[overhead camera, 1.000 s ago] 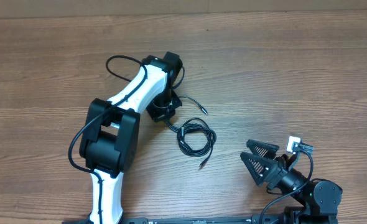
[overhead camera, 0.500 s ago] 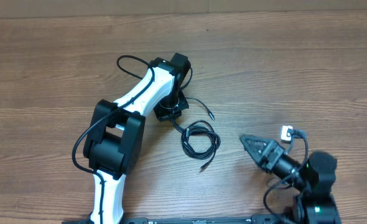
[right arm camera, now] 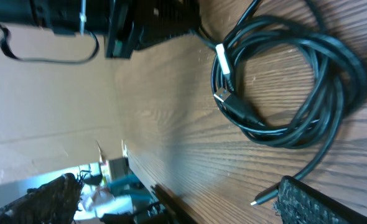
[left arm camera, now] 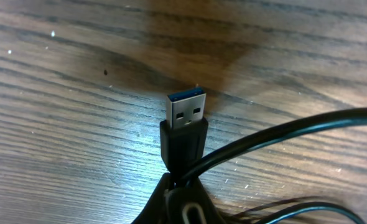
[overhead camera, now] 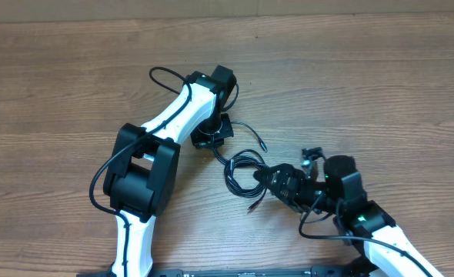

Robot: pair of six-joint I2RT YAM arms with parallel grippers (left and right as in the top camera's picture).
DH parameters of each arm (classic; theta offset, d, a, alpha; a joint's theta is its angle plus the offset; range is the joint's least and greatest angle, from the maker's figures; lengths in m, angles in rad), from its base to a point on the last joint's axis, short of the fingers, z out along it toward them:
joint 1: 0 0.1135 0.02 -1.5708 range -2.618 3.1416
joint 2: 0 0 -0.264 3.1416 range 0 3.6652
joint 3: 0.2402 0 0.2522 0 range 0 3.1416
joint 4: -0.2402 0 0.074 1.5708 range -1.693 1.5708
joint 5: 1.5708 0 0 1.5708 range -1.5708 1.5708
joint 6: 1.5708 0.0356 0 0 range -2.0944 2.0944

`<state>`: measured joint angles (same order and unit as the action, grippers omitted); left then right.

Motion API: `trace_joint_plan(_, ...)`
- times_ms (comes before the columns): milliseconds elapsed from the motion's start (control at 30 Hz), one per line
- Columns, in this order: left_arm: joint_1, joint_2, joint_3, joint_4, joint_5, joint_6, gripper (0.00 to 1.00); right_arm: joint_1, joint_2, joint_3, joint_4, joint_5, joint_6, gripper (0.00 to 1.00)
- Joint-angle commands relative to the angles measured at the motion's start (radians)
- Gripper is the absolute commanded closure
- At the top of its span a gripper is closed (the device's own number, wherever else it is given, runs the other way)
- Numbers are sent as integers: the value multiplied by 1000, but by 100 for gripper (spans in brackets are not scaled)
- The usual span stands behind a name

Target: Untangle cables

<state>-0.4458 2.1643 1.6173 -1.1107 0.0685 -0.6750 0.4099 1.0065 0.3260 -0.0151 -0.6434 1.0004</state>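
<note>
The coiled cable [overhead camera: 242,171] lies on the bench [overhead camera: 381,85] near its middle, a little toward the edge by the arm bases. The left gripper [overhead camera: 210,141] sits just behind and left of the coil, with a USB plug [left arm camera: 186,115] jutting from between its fingertips. The right gripper [overhead camera: 264,178] reaches the coil's right side. A loose cable end [overhead camera: 252,206] lies just nearer the base edge.

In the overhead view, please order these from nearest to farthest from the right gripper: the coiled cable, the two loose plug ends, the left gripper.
1. Coiled cable, just left of the right gripper.
2. Upper plug end and lower plug end: too close to call.
3. Left gripper, farther up-left.
</note>
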Motion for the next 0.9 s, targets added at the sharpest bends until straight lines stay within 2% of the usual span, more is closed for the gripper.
trace_joint_plan(0,-9,16,22,-4,3,73,96,21,24,17,19,10,12,1)
trace_joint_plan(133,-10,16,22,-11,3,77,96,21,26,16,18,15,43,0)
trace_joint_plan(233,-9,16,22,-6,3,142,96,21,26,16,23,91,38,0)
trace_joint_plan(367,-9,16,22,17,3,313,96,21,26,16,21,194,-62,0)
trace_joint_plan(567,-6,16,22,61,3,583,96,21,31,16,17,301,-67,0)
trace_joint_plan(700,-6,16,22,72,3,647,96,21,85,16,22,311,-44,9)
trace_joint_plan(867,-6,16,22,74,3,646,96,23,214,16,64,266,28,19)
